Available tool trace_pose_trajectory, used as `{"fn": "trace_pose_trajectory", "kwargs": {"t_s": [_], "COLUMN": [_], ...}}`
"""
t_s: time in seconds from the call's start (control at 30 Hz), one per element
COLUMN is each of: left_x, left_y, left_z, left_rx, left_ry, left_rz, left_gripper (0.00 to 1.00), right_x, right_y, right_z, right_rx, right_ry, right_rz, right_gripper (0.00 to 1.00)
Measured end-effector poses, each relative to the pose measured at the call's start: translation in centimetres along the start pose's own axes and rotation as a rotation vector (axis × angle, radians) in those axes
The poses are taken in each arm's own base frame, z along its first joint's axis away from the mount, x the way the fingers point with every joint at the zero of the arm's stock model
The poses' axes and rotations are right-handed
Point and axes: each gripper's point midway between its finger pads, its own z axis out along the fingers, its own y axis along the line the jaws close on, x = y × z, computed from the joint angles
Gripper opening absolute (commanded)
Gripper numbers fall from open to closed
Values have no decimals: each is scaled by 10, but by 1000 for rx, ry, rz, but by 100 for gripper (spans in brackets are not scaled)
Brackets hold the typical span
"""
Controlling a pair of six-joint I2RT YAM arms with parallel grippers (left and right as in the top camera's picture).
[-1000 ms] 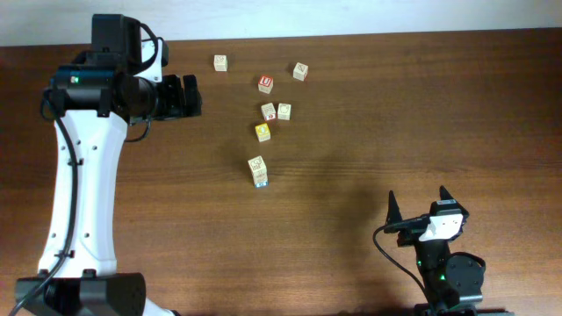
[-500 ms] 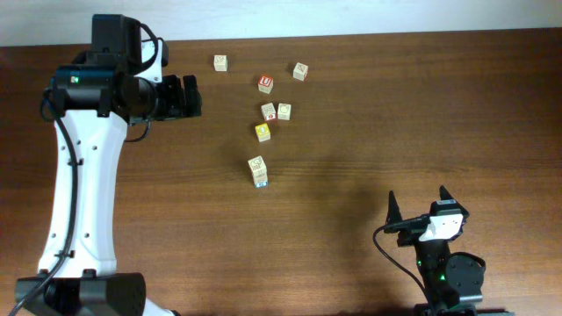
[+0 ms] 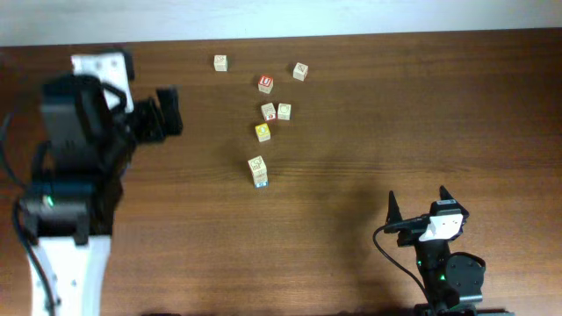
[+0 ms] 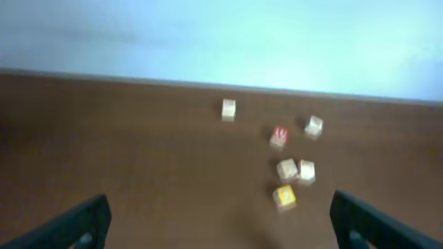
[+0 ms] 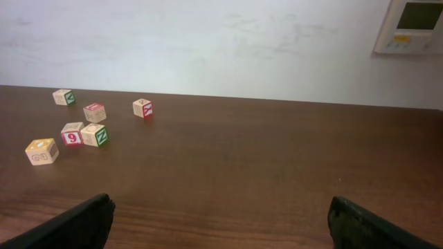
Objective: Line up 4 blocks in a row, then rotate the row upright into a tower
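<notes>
Your left gripper (image 3: pixel 167 114) hangs over the far left of the table (image 3: pixel 395 105). It is smeared in the overhead view, but its wrist camera shows its fingers (image 4: pixel 86 223) spread wide with nothing between them. Your right gripper (image 3: pixel 417 209) sits at the near right edge of the table, and its fingers (image 5: pixel 79 223) are likewise wide apart and empty. The blocks (image 3: pixel 300 71) lie scattered across the far middle of the table, well apart from both grippers. A red-topped block (image 3: pixel 265 83) sits toward the back of the scatter. Nearer to you, the green-lettered block (image 5: pixel 95 135) stands just beside a pale block (image 5: pixel 71 133) on its left, which shows a red figure to the right wrist camera. The yellow block (image 3: pixel 262 132) lies just near of that pair. The blue-sided block (image 3: pixel 257 170) stands with another block on top of it, nearest to you of all, and only the overhead view shows it.
</notes>
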Motion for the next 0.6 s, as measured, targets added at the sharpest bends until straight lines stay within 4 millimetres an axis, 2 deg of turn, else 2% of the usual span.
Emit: {"fn": "trace_pose_trajectory", "kwargs": {"t_s": [0.07,0.13,0.23,0.4,0.6], "left_x": [22,53,76,100,122], "left_y": [9,23,34,41,45], "left_z": [-1,-11,-27,-42,-49], "left_rx": [-12,-41,-65,-89,-106], "left_ry": [-28,-55,-118,-206,-253], "left_rz": [-6,-17,-27,-24,-9], "left_gripper": [99,99,99,99,99], "right_x": [0,0,0,0,0], "right_y": [0,0,0,0,0], "right_z": [0,0,0,0,0], "right_rx": [0,0,0,0,0], "right_ry": [0,-2,-1,-1,-1], "right_rz": [0,1,0,1,1], "right_gripper": [98,98,98,98,98]}}
